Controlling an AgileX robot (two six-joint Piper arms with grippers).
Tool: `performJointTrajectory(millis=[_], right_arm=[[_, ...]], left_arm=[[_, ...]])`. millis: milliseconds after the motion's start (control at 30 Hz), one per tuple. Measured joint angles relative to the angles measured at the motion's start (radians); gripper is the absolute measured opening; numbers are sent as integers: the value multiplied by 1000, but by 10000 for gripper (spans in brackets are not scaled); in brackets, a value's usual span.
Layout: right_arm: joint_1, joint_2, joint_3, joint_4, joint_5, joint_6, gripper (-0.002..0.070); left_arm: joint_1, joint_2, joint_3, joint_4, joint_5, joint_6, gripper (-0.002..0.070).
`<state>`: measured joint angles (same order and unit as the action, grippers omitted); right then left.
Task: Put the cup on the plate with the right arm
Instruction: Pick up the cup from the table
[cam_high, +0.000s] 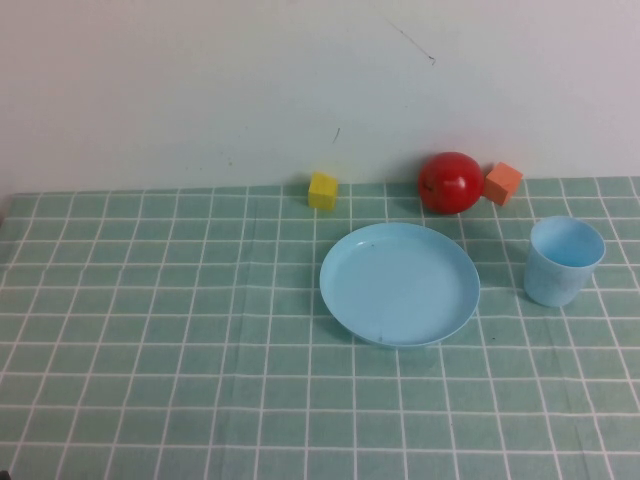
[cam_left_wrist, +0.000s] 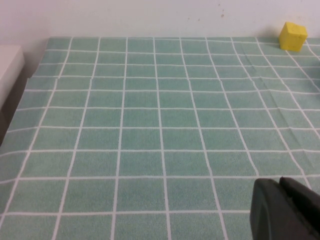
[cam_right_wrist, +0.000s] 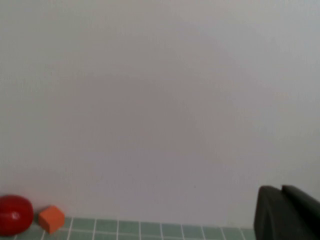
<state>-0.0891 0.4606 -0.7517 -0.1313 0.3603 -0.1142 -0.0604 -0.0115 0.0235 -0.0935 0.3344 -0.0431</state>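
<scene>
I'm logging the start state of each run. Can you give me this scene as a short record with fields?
cup: upright on the table, to the plate's right, apart from it
plate: mid-table, nothing on it
red ball: by the wall, behind the plate
orange block: touching or nearly touching the ball's right side
yellow block: by the wall, left of the ball
left pincer: low over bare cloth, shut
right pincer: raised, facing the wall, shut, holding nothing
task: not begun

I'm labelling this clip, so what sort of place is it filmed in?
Probably a tabletop test setup indoors: a green checked tablecloth against a plain white wall, with toy-like props laid out, a plate, cup and coloured blocks.
</scene>
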Motion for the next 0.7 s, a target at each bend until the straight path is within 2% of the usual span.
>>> performJointTrajectory(millis=[233, 400, 700], right_arm=[[0, 326, -205, 302, 334, -340, -3], [0, 551, -327, 490, 490, -532, -3], [33, 906, -478, 548, 582, -629, -3]], left_arm=[[0, 0, 0, 0, 0, 0, -3], [0, 0, 0, 0, 0, 0, -3], [0, 0, 0, 0, 0, 0, -3]])
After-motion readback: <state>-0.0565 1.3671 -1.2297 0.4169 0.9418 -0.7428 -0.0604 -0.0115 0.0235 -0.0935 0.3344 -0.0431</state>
